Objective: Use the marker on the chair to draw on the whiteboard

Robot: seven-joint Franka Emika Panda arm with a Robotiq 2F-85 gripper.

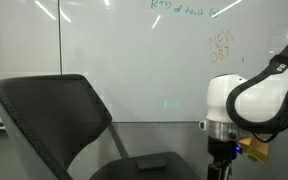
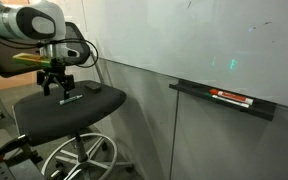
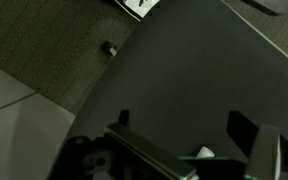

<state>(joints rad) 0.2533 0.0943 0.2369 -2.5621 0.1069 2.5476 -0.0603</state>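
The marker (image 2: 72,98) lies on the seat of the chair (image 2: 84,108), just beside and below the gripper (image 2: 52,88), on the side toward the whiteboard (image 2: 204,40). It is a small pale streak there. Its long axis appears to lie flat across the seat, slanting from lower left to upper right in the second exterior view. The jaws stand wide apart and hold nothing. In the wrist view a small pale part of the marker shows between the jaws against the dark seat.
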